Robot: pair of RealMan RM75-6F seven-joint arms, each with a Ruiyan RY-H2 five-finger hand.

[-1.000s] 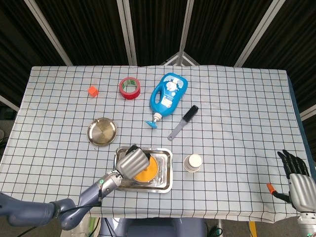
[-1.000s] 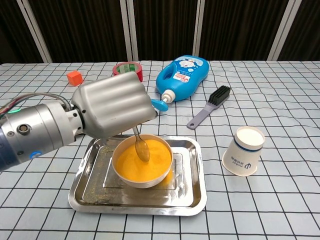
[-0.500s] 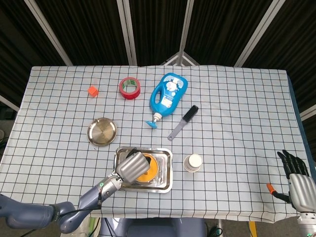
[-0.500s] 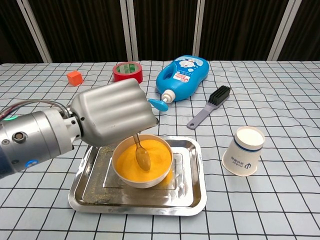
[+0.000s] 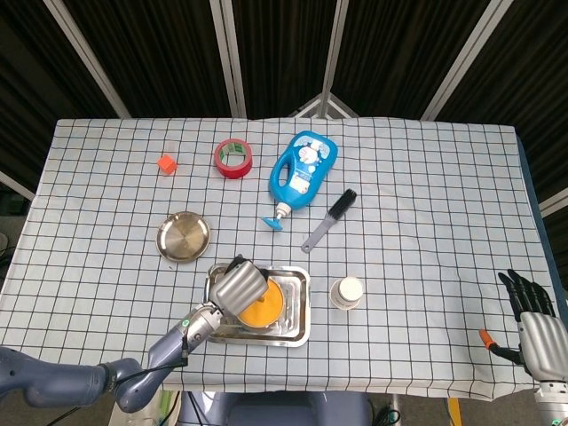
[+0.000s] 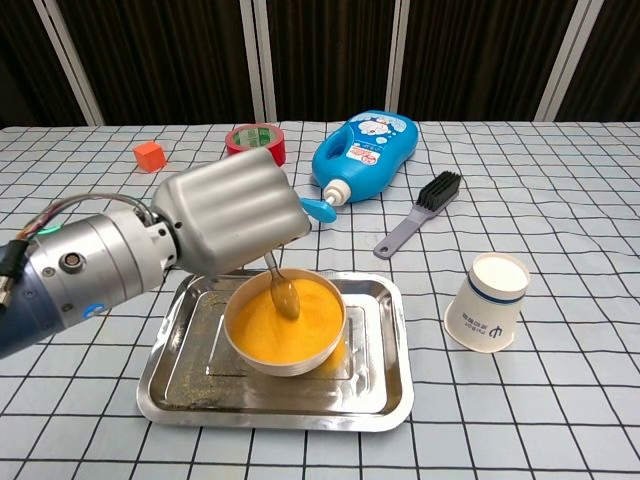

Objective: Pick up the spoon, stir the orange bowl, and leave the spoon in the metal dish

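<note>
The table [image 5: 426,177] lies open along its right half. A steel tray [image 6: 380,390] near the front edge holds the orange bowl [image 6: 285,335]. The left hand [image 6: 228,222] holds the spoon [image 6: 281,290], tip down in the bowl. Only the head view shows the metal dish [image 5: 184,237] left of the tray, and the right hand [image 5: 537,333] off the front right corner, fingers apart, empty.

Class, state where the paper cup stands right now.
In the chest view, the paper cup stands upside down on the right, just beside the metal tray, with the brush behind it.
</note>
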